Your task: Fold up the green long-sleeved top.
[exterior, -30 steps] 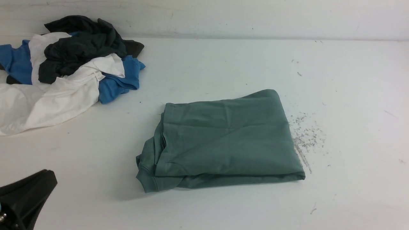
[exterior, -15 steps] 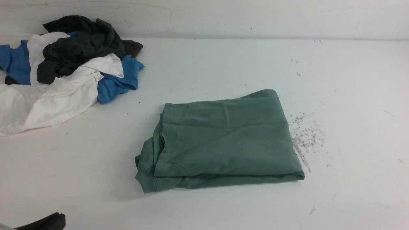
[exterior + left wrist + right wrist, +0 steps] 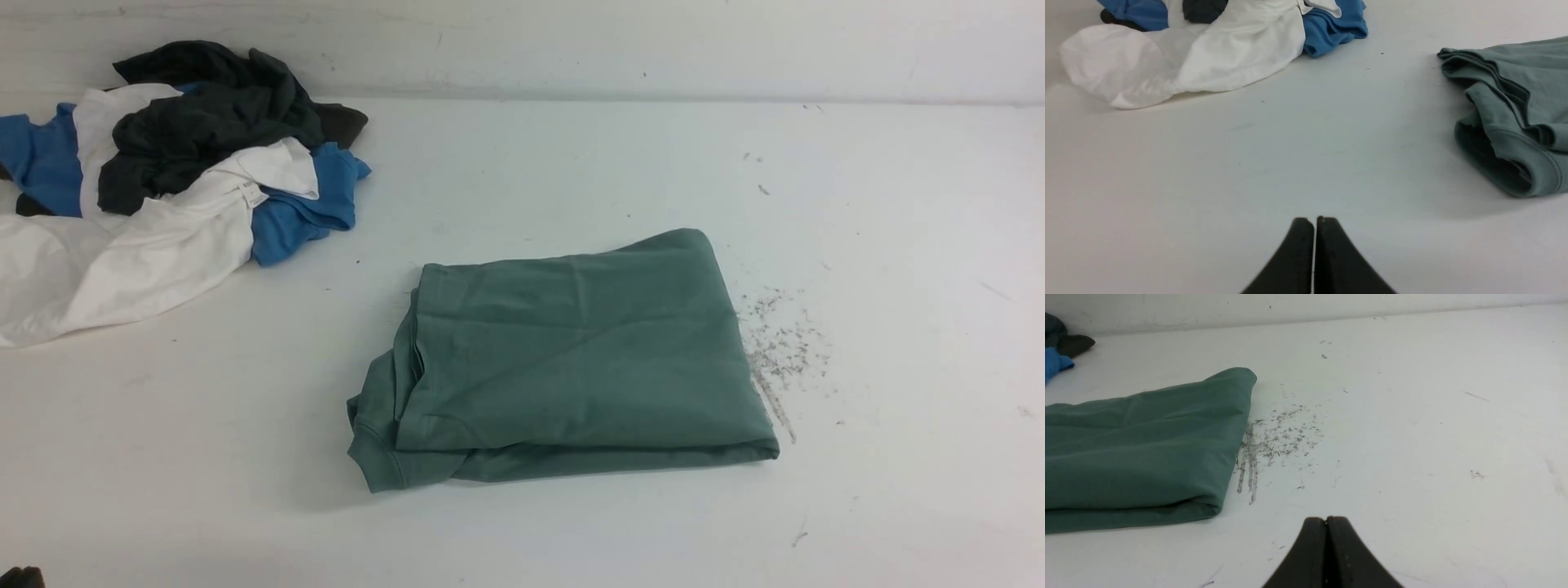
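Now green long-sleeved top (image 3: pixel 571 359) folded, long axis left-right, cuff leftward.

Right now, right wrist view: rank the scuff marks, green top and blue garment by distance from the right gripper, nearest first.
1. Scuff marks: dark specks on the table just ahead of the shut right gripper, beside the top's folded edge.
2. Green long-sleeved top: folded, off to one side; its nearest corner is close to the marks, but its bulk lies farther.
3. Blue garment: far corner, by the wall.

Left arm (image 3: pixel 20 576) almost out of view
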Motion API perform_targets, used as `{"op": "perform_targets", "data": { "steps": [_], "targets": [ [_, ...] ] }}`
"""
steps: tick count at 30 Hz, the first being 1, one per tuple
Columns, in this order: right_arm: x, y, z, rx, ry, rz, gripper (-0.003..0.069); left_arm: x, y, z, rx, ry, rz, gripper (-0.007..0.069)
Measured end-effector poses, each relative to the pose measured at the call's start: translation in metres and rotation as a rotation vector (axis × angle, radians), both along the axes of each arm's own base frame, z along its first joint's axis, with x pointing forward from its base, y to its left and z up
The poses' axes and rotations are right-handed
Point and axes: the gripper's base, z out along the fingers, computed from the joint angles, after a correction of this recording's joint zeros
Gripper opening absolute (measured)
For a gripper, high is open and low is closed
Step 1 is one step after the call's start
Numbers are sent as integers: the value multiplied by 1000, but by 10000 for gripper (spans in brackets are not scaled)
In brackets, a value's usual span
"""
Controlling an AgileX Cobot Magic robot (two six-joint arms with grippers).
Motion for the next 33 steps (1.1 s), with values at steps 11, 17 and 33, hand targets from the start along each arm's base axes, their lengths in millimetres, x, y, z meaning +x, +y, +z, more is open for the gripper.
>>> {"op": "perform_targets", "data": {
  "steps": [11, 17, 33],
  "targets": [
    [0, 0, 0, 0, 0, 0, -15, 0, -1, 0, -2, 1, -25, -3],
    [0, 0, 0, 0, 0, 0, -15, 0, -1, 0, -3, 1, -25, -3],
    [0, 0, 0, 0, 0, 0, -15, 0, -1, 0, -3, 1, -25, -3]
  ]
}}
